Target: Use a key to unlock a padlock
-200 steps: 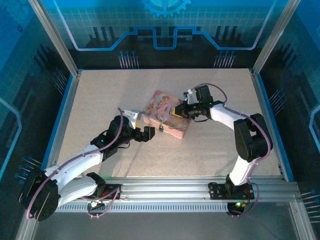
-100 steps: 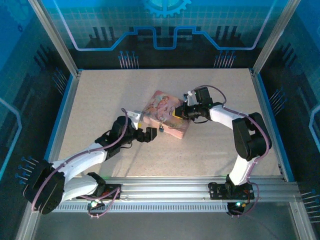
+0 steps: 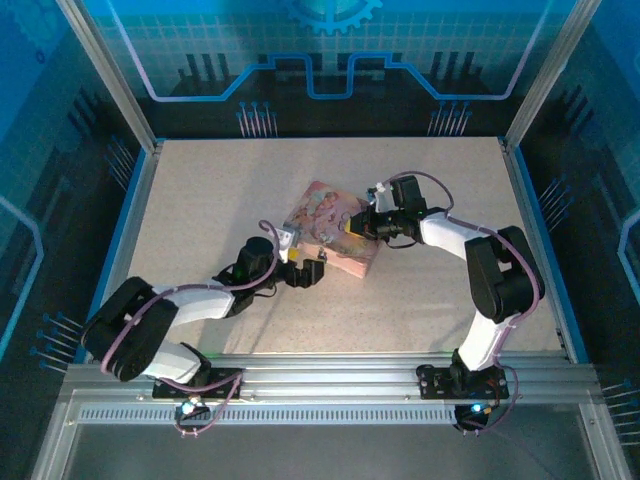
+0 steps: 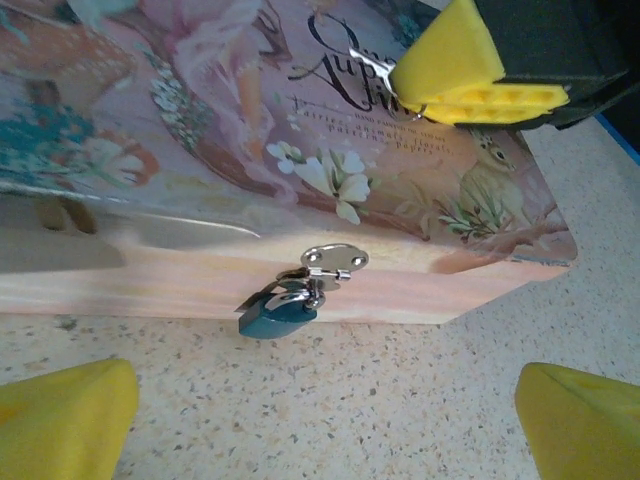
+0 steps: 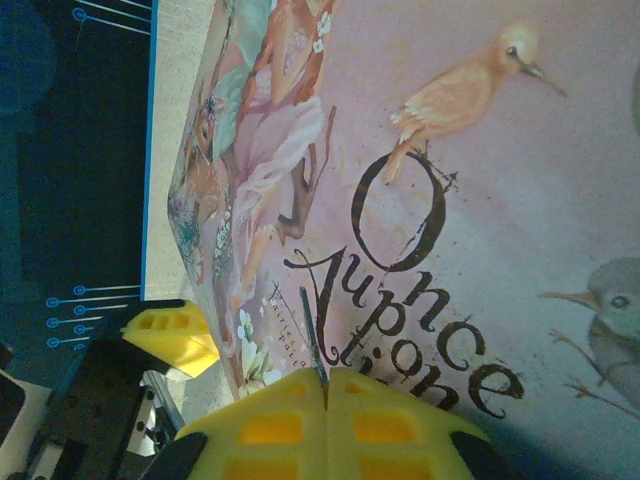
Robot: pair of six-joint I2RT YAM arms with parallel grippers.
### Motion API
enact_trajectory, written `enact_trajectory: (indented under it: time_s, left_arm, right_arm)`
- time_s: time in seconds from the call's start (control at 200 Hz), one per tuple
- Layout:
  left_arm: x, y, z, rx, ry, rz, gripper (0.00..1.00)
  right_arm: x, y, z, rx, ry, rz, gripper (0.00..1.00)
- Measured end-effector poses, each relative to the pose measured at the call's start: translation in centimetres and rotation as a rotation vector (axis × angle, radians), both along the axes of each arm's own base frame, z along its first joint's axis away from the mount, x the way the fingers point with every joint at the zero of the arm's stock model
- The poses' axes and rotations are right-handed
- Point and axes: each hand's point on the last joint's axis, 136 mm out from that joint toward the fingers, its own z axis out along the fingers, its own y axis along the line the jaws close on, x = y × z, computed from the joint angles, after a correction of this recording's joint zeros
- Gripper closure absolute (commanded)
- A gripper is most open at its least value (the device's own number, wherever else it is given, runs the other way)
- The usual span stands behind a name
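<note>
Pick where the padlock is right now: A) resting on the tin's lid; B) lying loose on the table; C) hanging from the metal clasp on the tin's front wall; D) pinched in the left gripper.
C: the left wrist view shows the padlock hooked through the clasp on the front wall of the tin, with the left gripper open before it.

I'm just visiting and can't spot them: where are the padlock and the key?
padlock (image 4: 272, 320), left wrist view, on its blue body.
key (image 5: 313, 335), right wrist view, on its thin blade.

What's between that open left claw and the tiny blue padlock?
Just bare speckled tabletop, in the left wrist view, separates the left gripper from the padlock.
</note>
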Motion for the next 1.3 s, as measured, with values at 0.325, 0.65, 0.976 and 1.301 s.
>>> enact_trajectory:
  time_s: [0.325, 0.65, 0.976, 1.301]
  left_arm:
    - [0.5, -1.3, -2.5, -0.047, 0.039, -0.029, 0.09]
    - [1.2, -1.7, -3.8, -0.112, 0.082, -0.021, 0.13]
    - [1.6, -1.8, -3.8, -0.143, 0.088, -0.015, 0.18]
    - [2.3, -2.6, -3.6, -0.151, 0.096, -0.037, 0.33]
  right_arm:
    - [0.0, 0.0, 0.0, 0.0, 0.0, 0.0, 0.98]
    - [0.0, 0.0, 0.0, 0.0, 0.0, 0.0, 0.98]
    - [0.0, 0.0, 0.0, -0.001, 0.0, -0.001, 0.98]
    - [0.0, 0.0, 0.0, -0.001, 0.0, -0.001, 0.98]
